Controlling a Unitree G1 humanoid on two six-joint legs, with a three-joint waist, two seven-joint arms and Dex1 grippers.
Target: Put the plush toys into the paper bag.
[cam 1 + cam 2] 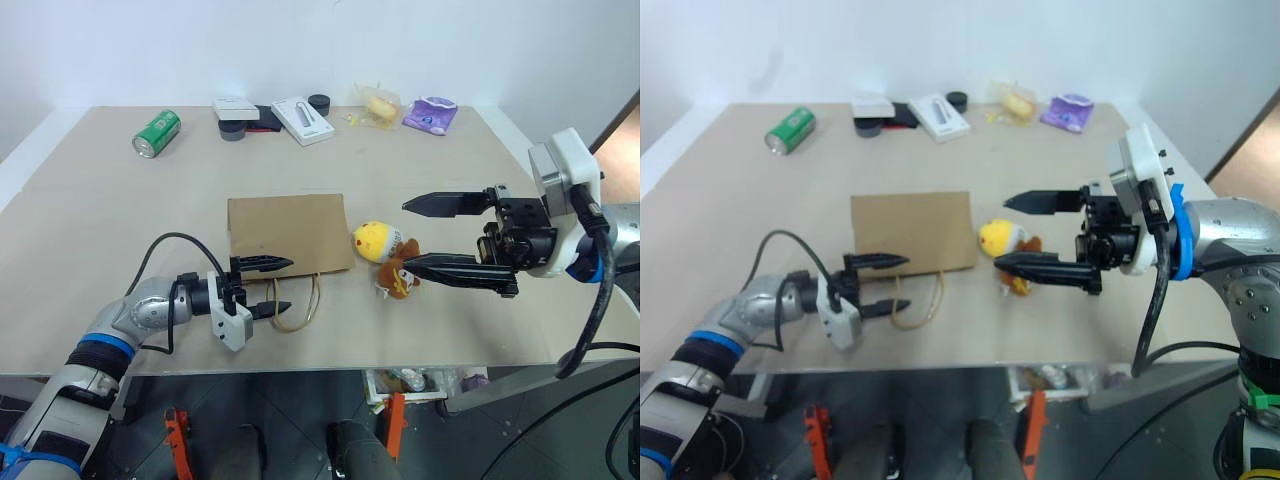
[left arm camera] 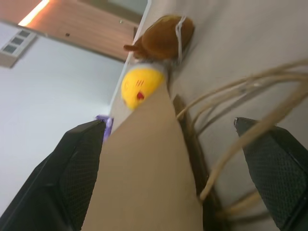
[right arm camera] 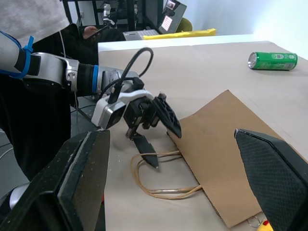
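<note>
The paper bag (image 1: 290,233) lies flat in the middle of the table, its twine handles (image 1: 297,305) spread toward the front edge. A round yellow plush toy (image 1: 375,240) and a brown plush toy (image 1: 400,278) sit together just right of the bag. My left gripper (image 1: 290,286) is open at the bag's handle end. One finger is over the bag's near corner and the other is beside the twine loops. The left wrist view shows the bag's edge (image 2: 144,168) between the fingers. My right gripper (image 1: 403,236) is open, hovering above the two toys and pointing left.
Along the table's far edge lie a green can (image 1: 157,133), a white box (image 1: 302,120), small black items (image 1: 232,130), a yellow item in a clear wrapper (image 1: 379,106) and a purple pouch (image 1: 431,115). The table's front edge runs just below my left gripper.
</note>
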